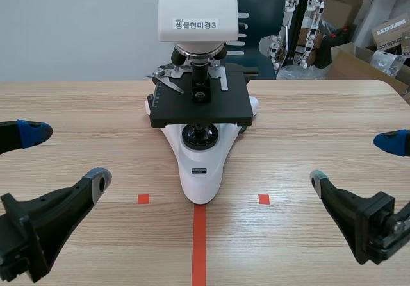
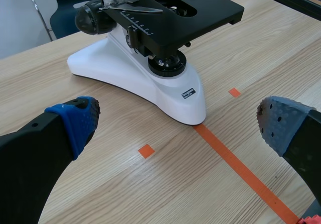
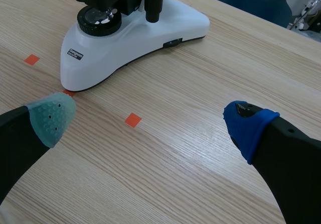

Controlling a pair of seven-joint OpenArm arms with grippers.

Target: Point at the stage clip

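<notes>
A white microscope (image 1: 200, 164) with a black stage (image 1: 202, 103) stands at the table's middle. On the stage's left part lies the silver stage clip (image 1: 168, 79), which the left wrist view shows as a thin metal arm (image 2: 131, 5) over the stage (image 2: 190, 13). My left gripper (image 1: 64, 158) hangs open low at the left, well short of the microscope. My right gripper (image 1: 359, 161) is open low at the right. The right wrist view shows the microscope's white base (image 3: 125, 30) ahead of the open right gripper (image 3: 150, 121). Nothing lies between the open left gripper's (image 2: 178, 128) fingers.
Orange-red tape marks (image 1: 199, 241) lie on the wooden table in front of the microscope. A dark blue chair (image 1: 259, 16) stands behind the table, and cardboard boxes (image 1: 371, 49) sit at the back right.
</notes>
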